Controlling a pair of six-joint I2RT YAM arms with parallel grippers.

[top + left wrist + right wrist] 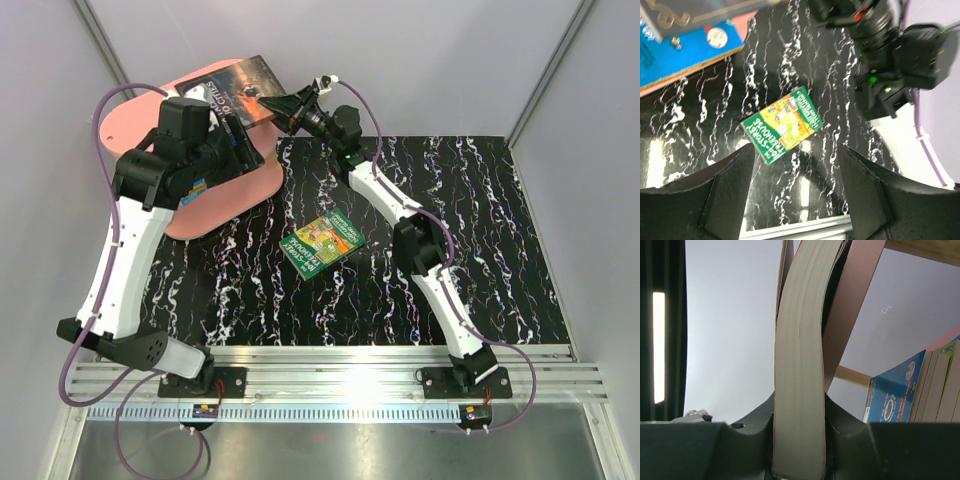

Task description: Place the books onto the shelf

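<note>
Top overhead; left wrist downward, shares green book [322, 243] [782, 131]; right close-up.

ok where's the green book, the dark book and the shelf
green book [322, 241], top view, middle of its cover
dark book [235, 86], top view, middle of its cover
shelf [235, 200], top view, bare pink board near its front edge

The left arm [165, 165] hides much of the shelf [228, 195] and dark book [240, 82].

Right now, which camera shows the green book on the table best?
The left wrist view: the green book lies mid-frame, cover unobstructed and readable. The top view shows it whole but small. The right wrist view misses it.
</note>
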